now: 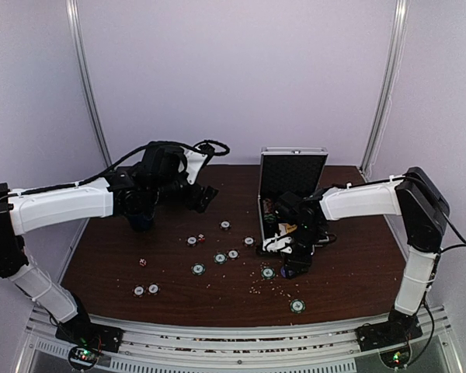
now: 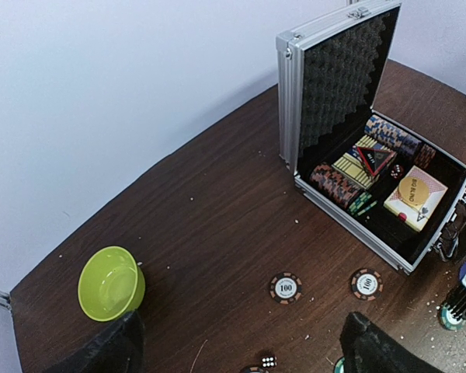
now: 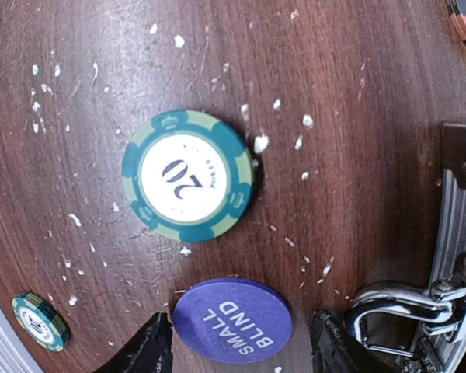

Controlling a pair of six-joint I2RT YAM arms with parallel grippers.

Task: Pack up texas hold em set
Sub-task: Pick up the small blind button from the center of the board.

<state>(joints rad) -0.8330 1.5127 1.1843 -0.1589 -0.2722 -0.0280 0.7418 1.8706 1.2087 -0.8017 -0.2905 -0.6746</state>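
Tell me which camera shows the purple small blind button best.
The right wrist view: the small blind button lies close between the fingers, its lettering readable. In the top external view the right gripper covers it; the left wrist view does not show it clearly.

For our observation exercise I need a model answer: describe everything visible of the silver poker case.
The silver aluminium case stands open on the dark wooden table, its lid upright and lined with black egg-crate foam. The black-lined base holds rows of poker chips lying on edge and a yellow BIG BLIND button resting on a pale box. A chrome handle hangs at the front wall.
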